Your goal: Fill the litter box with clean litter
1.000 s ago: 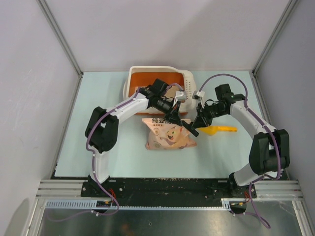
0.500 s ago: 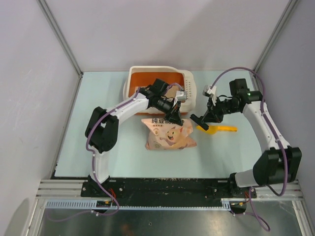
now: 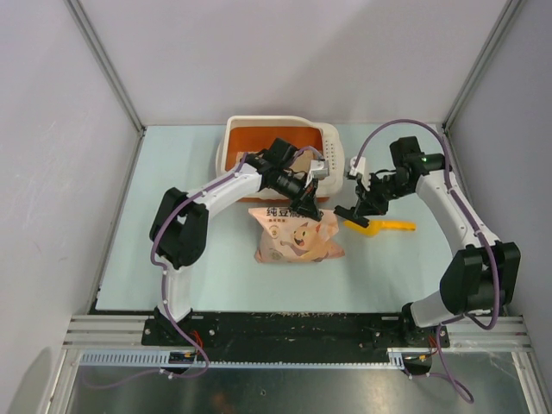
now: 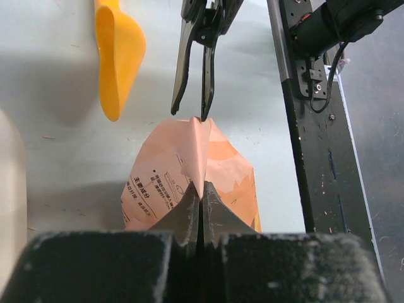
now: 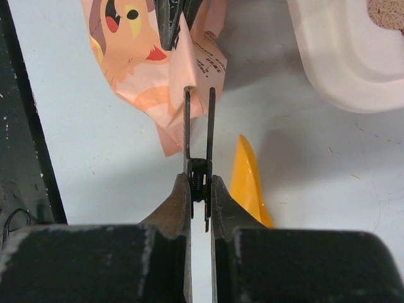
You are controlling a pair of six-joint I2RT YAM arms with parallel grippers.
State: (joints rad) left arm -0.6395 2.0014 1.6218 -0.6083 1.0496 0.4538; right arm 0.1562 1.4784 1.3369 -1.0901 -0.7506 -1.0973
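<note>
The cream-white litter box (image 3: 259, 126) with an orange inner wall stands at the back; its rim shows in the right wrist view (image 5: 341, 57). Some beige litter (image 5: 386, 9) lies in it. My left gripper (image 3: 307, 205) (image 4: 201, 189) is shut on the top fold of the pink printed bag (image 3: 293, 235) (image 4: 183, 164). My right gripper (image 3: 366, 198) (image 5: 201, 184) is shut on black snips (image 5: 199, 126) (image 4: 196, 57). Their blades stand slightly apart, with the tips at the bag's (image 5: 145, 57) raised corner.
A yellow plastic scoop (image 3: 384, 226) (image 4: 118, 57) (image 5: 249, 183) lies on the table just right of the bag, under my right gripper. Grey walls enclose the table. The black rail (image 4: 315, 126) runs along the near edge.
My right arm drew the snips up and to the right off the bag's corner, then came back slightly to the left. The left arm and the bag have stayed put.
</note>
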